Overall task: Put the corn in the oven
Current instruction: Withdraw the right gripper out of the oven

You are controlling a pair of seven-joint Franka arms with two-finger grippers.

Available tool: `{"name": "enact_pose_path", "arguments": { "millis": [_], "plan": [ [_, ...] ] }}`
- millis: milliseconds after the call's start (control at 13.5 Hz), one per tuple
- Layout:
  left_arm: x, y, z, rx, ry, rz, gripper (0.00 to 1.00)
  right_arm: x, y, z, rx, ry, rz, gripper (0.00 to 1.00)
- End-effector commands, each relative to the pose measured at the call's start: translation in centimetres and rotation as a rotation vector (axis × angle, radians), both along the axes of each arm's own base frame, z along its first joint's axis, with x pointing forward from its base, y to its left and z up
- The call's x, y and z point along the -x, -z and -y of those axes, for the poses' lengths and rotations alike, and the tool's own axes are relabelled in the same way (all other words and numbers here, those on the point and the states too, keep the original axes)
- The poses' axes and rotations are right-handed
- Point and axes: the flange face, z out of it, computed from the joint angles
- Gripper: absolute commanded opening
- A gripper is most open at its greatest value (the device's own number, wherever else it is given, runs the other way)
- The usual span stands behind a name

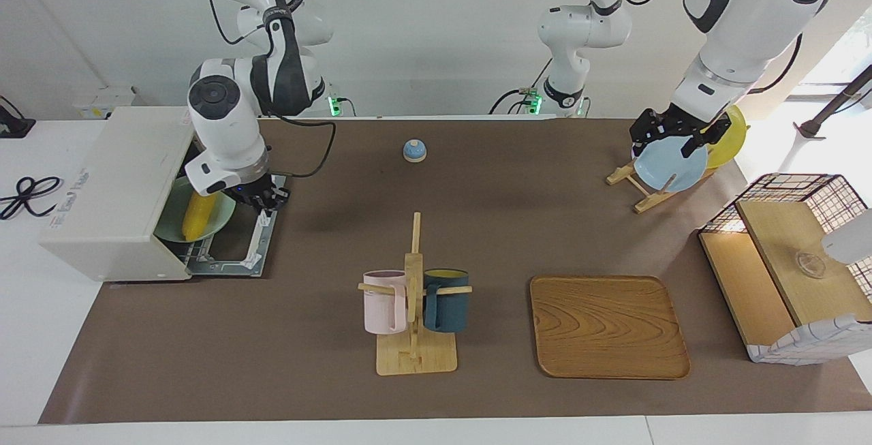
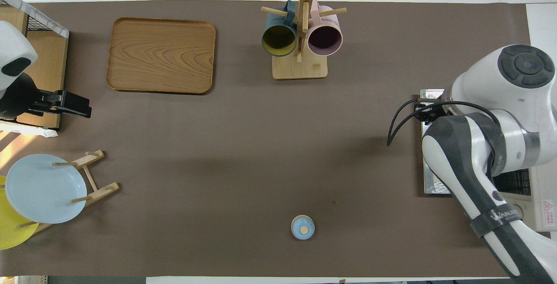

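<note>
The off-white oven (image 1: 102, 186) stands at the right arm's end of the table with its door (image 1: 235, 254) dropped open. The yellow corn (image 1: 197, 217) lies on a light green plate (image 1: 226, 213) on the wire rack inside the oven. My right gripper (image 1: 263, 198) is nearly closed and empty, just outside the oven's mouth over the open door, apart from the plate. In the overhead view the right arm (image 2: 478, 153) hides the inside of the oven and the corn. My left gripper (image 1: 671, 142) waits open and raised at the left arm's end of the table.
A mug rack (image 1: 414, 295) with a pink and a dark blue mug stands mid-table, a wooden tray (image 1: 608, 326) beside it. A small blue bell (image 1: 414, 150) sits near the robots. A plate rack holds a blue plate (image 1: 671, 169) and a yellow plate (image 1: 732, 135), next to a wire-and-wood shelf (image 1: 783, 261).
</note>
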Motion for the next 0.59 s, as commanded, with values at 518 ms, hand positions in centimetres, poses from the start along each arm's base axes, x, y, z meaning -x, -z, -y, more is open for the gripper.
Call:
{"name": "enact_pose_path", "arguments": {
  "millis": [518],
  "plan": [
    [0.3,-0.3,-0.4,-0.013,0.002,0.014,1.0,3.7,8.9,1.1,-0.033,0.079,0.027,0.0]
  ]
}}
